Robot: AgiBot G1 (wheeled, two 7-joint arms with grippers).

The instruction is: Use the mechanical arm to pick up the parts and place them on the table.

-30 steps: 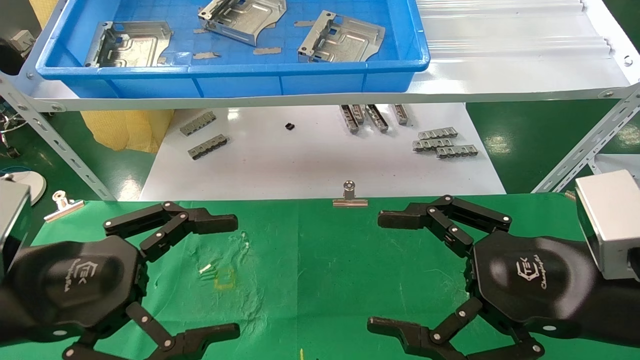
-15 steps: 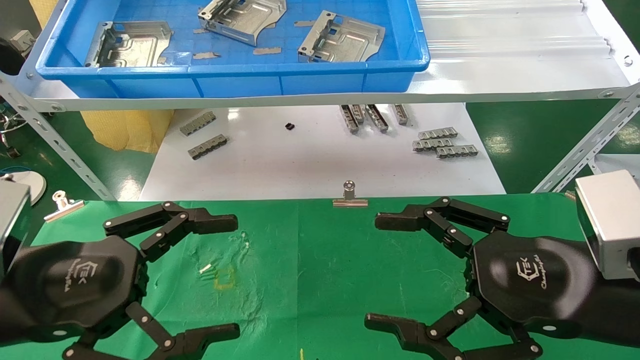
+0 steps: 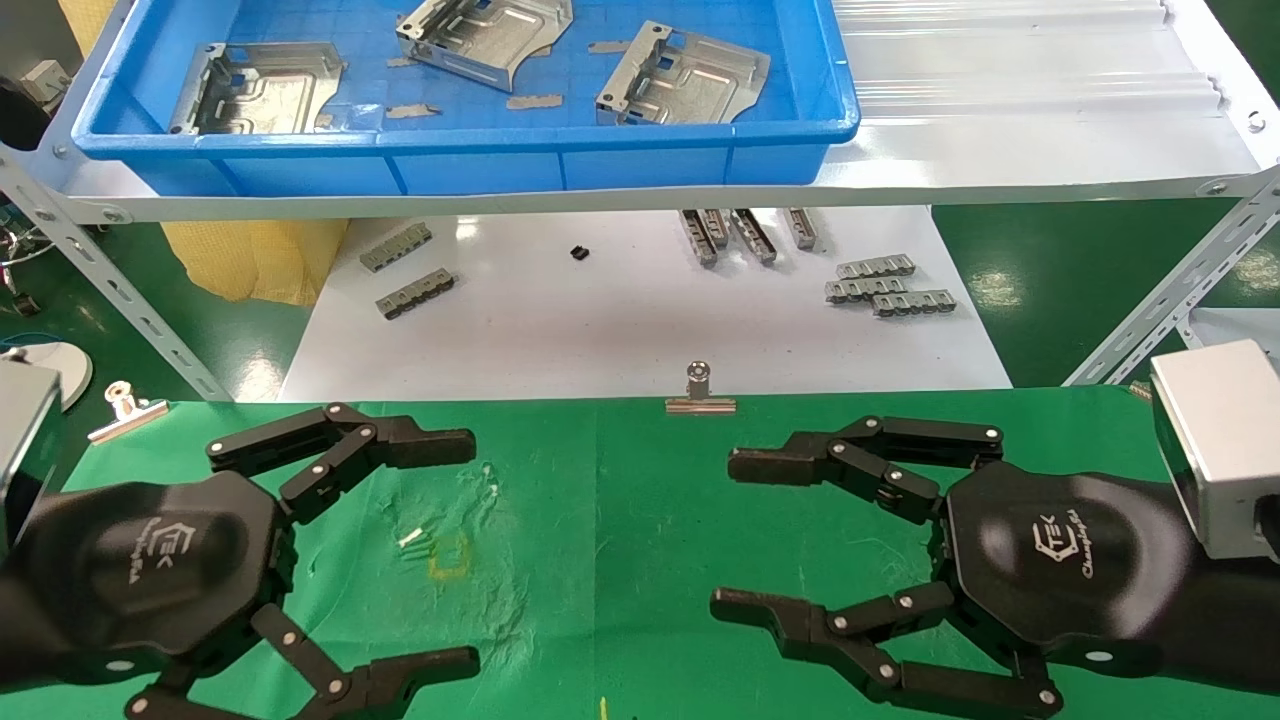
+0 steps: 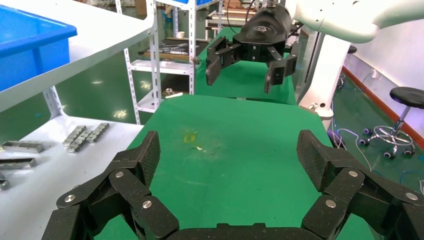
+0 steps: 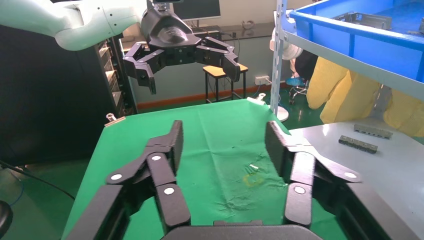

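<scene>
Three silvery stamped parts lie in the blue tray point(image 3: 470, 150) on the upper shelf: one at the left point(image 3: 262, 88), one in the middle point(image 3: 490, 35), one at the right point(image 3: 685, 80). Both black grippers hover high over the green table point(image 3: 620, 520), far from the parts. My left gripper point(image 3: 468, 552) is wide open and empty; it also shows in its own wrist view point(image 4: 230, 150). My right gripper point(image 3: 727, 533) is open and empty with its fingers partly drawn in; it also shows in its own wrist view point(image 5: 224, 137).
A white board point(image 3: 620, 330) below the shelf holds small grey ribbed strips point(image 3: 885, 290). Binder clips point(image 3: 700, 392) point(image 3: 125, 408) sit at the cloth's far edge. A faint yellow mark point(image 3: 448, 555) lies between the grippers. Slanted shelf struts point(image 3: 1170, 290) stand at both sides.
The right gripper's fingers have drawn closer together and stretched forward. The left gripper and the parts have not moved.
</scene>
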